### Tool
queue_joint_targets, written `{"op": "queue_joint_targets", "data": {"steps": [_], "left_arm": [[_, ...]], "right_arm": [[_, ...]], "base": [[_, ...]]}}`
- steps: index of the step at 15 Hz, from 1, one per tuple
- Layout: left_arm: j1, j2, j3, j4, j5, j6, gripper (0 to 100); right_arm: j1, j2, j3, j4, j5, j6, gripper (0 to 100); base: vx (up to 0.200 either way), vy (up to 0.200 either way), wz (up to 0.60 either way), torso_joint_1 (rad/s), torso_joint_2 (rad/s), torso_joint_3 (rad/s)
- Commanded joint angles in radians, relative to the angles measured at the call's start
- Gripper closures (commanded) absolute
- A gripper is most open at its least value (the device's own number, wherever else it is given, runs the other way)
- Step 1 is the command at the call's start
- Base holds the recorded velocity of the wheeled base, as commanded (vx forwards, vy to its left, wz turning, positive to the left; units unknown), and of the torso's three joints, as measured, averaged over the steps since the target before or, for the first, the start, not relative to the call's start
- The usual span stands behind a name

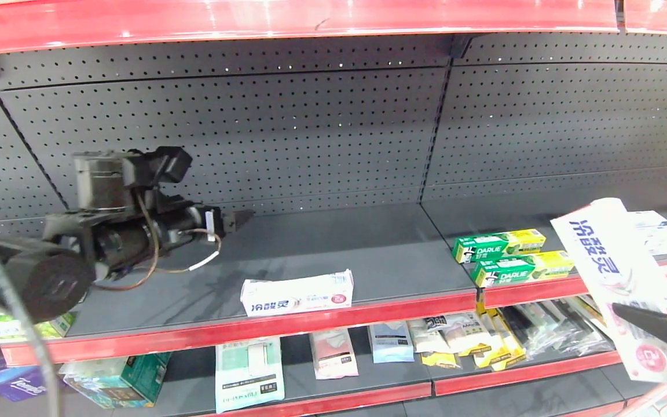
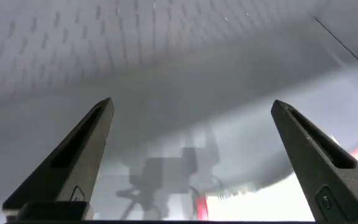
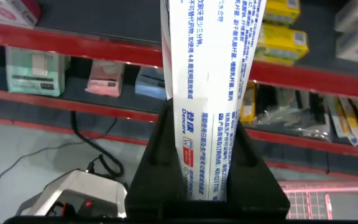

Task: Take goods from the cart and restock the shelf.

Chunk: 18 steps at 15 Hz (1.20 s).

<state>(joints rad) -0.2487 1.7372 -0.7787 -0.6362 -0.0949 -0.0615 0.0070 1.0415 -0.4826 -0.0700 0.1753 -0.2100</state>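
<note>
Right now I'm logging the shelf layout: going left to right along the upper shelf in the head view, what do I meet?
First green-and-white boxes → the left gripper → lying white box → green-and-yellow boxes → held white box, clamped in the right gripper.

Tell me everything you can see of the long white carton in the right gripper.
The long white cardboard carton is a slim rectangular box with large blue lettering on one face, fine blue print on another and a round red mark near its lower end. It looks undented. It hangs tilted in the air before the right part of the grey shelf board, with its lower end clamped between the fingers of the right gripper and touching nothing else.
</note>
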Motion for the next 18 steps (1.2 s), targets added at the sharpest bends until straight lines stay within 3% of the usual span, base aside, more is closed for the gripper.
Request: {"op": "queue_joint_targets", "data": {"steps": [1,3,6,8,10,12,18], "left_arm": [[0.032,-0.41,0.309,0.059,-0.083,-0.008,0],[0.028,-0.647,0.372,0.25,-0.121,0.009,0],[0.026,-0.987,0.361,0.661,-0.172,0.081,0],[0.026,-1.121,0.357,0.806,-0.172,0.091,0],[0.026,-1.279,0.351,0.984,-0.172,0.127,0],[0.026,-1.345,0.346,1.075,-0.17,0.17,0],[0.026,-1.461,0.394,1.079,-0.166,0.201,0]], "right_arm": [[-0.001,0.224,-0.125,-0.001,0.055,-0.072,100],[0.002,0.319,-0.199,-0.001,0.058,-0.112,100],[0.024,0.41,-0.266,-0.001,0.079,-0.158,100],[0.044,0.436,-0.291,-0.002,0.081,-0.178,100],[0.062,0.466,-0.318,-0.001,0.081,-0.181,100],[0.07,0.482,-0.332,-0.001,0.081,-0.183,100],[0.071,0.52,-0.363,-0.002,0.081,-0.218,100]], "base": [[0.0,0.0,0.0,0.0,0.0,0.0],[0.0,0.0,0.0,0.0,0.0,0.0],[0.0,0.0,0.0,0.0,0.0,0.0],[0.0,0.0,0.0,0.0,0.0,0.0],[0.0,0.0,0.0,0.0,0.0,0.0],[0.0,0.0,0.3,0.004,0.0,-0.001],[0.0,0.0,0.6,0.002,0.0,0.0]]}}
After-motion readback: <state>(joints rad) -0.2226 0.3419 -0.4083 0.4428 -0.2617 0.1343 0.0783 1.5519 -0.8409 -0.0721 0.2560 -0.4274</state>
